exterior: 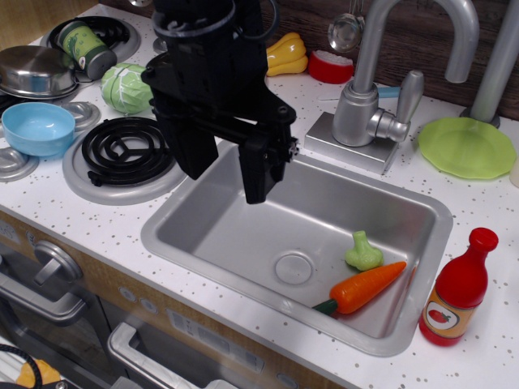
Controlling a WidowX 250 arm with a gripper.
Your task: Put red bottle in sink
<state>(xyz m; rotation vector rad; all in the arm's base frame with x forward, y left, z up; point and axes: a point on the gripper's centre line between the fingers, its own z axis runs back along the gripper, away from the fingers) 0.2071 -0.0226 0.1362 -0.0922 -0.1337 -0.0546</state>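
Clearly the red bottle [458,289] is ours to fetch: it stands upright on the white speckled counter [486,356], just beside the sink's [203,235] right rim and outside the basin. We judge it light and hollow — a glossy moulded toy, stiff enough not to give under the fingers but slick, so a pinch on the tapering shoulder would likely squirt it loose. The narrow neck under the round cap looks too slender to trust; the broad lower body, at the yellow label with its tomato, offers the widest and most parallel sides, and that is where we would close on it, low enough that the bottle does not topple as we come in.

Inside the basin an orange carrot [365,288] and a pale green vegetable [363,252] lie near the right corner, close to the bottle's side of the rim, with the drain [293,267] to their left — bare floor remains in the left half for the drop.

Our gripper [223,166] hangs over the sink's left end, well apart from the bottle, its two black fingers spread with nothing between them. Behind it stand the faucet [381,89] and a green plate [466,147].
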